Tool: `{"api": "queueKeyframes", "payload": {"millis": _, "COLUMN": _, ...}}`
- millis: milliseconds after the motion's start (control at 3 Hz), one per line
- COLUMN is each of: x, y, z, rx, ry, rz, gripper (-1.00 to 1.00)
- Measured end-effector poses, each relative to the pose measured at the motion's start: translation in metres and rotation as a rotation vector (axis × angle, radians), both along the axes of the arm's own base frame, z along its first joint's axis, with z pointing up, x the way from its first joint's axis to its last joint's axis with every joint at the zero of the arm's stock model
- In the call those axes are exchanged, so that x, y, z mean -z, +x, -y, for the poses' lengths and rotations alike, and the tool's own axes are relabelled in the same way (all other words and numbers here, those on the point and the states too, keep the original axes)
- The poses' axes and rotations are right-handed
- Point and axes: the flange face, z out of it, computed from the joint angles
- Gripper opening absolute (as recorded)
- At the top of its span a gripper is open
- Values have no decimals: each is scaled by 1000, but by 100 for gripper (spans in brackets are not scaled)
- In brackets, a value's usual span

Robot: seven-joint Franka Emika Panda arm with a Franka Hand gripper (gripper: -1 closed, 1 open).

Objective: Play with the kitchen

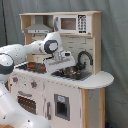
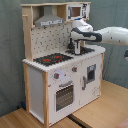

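Observation:
The kitchen [image 1: 75, 100] is a white and light-wood toy unit with a black-red hob [image 1: 31, 66], a silver sink [image 1: 77, 75] and a black faucet [image 1: 86, 56]. A grey hood [image 1: 37, 27] hangs over the hob. In the second exterior view the kitchen [image 2: 40, 85] shows its hob [image 2: 51, 59], its oven door [image 2: 64, 95] and its pegboard back [image 2: 52, 37]. My gripper [image 1: 64, 64] points down at the sink. In the second exterior view the gripper [image 2: 77, 50] hangs over the sink area and hides part of it.
A toy microwave [image 1: 70, 23] sits in the top shelf. The kitchen stands on a wooden table [image 2: 100, 112] before a grey curtain [image 2: 10, 50]. My white arm [image 1: 20, 50] reaches in from the first exterior view's left, across the hob.

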Motion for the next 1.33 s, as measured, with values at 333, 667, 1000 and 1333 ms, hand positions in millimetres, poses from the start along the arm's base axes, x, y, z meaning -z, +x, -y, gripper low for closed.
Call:
{"api": "queueKeyframes", "payload": {"millis": 333, "x": -26, "y": -17, "z": -4, "rx": -1, "ry": 10, "rz": 7, "gripper": -100}}
{"api": "queueKeyframes", "payload": {"millis": 667, "x": -52, "y": -36, "z": -13, "rx": -10, "ry": 20, "rz": 27, "gripper": -100}}
{"api": "queueKeyframes", "payload": {"millis": 1000, "x": -87, "y": -50, "z": -55, "rx": -48, "ry": 25, "rz": 102, "gripper": -100}}
{"api": "queueKeyframes", "payload": {"millis": 1333, "x": -106, "y": -59, "z": -102, "rx": -109, "ry": 31, "rz": 152, "gripper": -100}}
